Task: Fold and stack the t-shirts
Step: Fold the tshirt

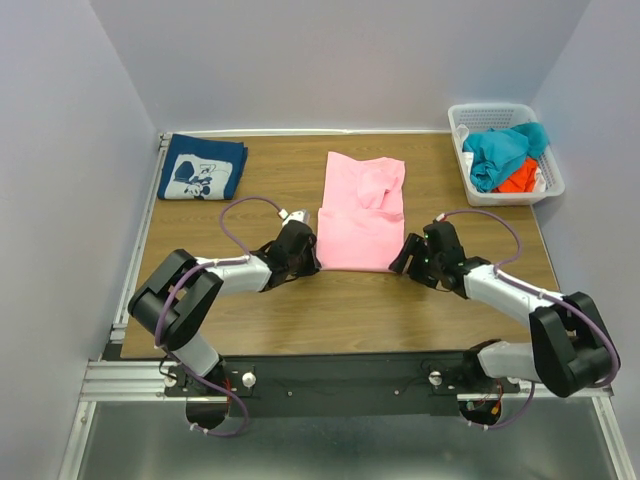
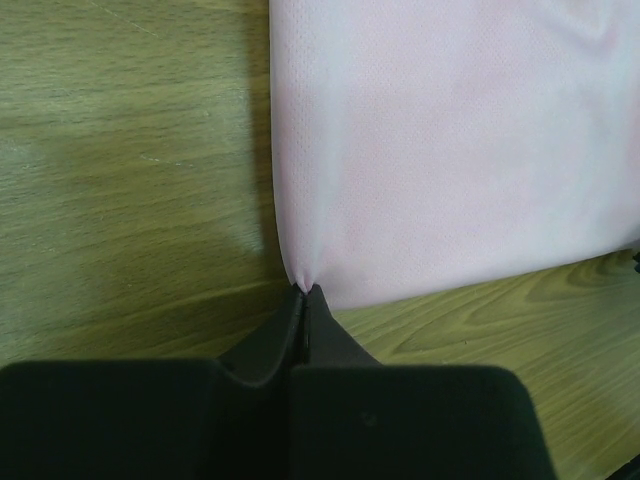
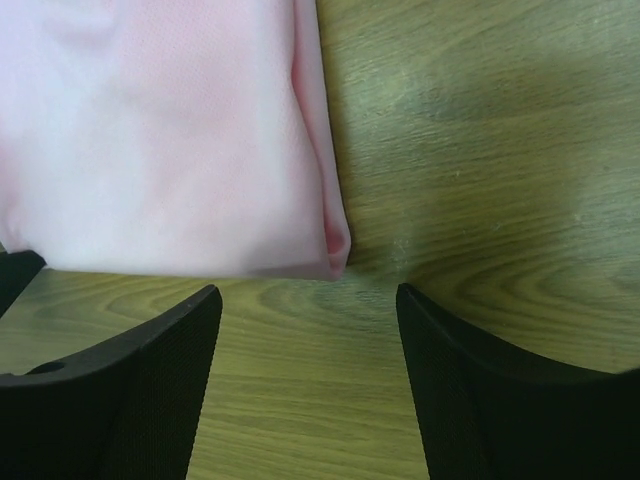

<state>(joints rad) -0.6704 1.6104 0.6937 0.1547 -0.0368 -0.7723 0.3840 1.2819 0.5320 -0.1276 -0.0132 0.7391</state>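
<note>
From where I stand the job looks roughly half done; the navy t-shirt (image 1: 203,167) with its white cartoon print lies folded into a neat square at the far left corner of the worktop (image 1: 350,310), well apart from everything else, and seems finished; the pink t-shirt (image 1: 362,212) lies flat in the middle, its sides turned in so that it makes a long strip running away from the arms, with one sleeve bunched on top near the far end; the left arm (image 1: 225,275) reaches to the strip's near left corner, and the left jaws are pressed together, pinching a peak of pink cloth right at that corner; the right arm (image 1: 505,290) sits at the near right corner, but the right jaws are spread, with the folded corner just ahead of the gap between them and not gripped; so I judge the crosswise fold not yet made, and the stacking of the two shirts left after that; a white basket (image 1: 515,198) at the far right holds teal cloth (image 1: 505,148) and orange cloth (image 1: 522,178), though whether those are shirts waiting their turn I cannot tell.
</note>
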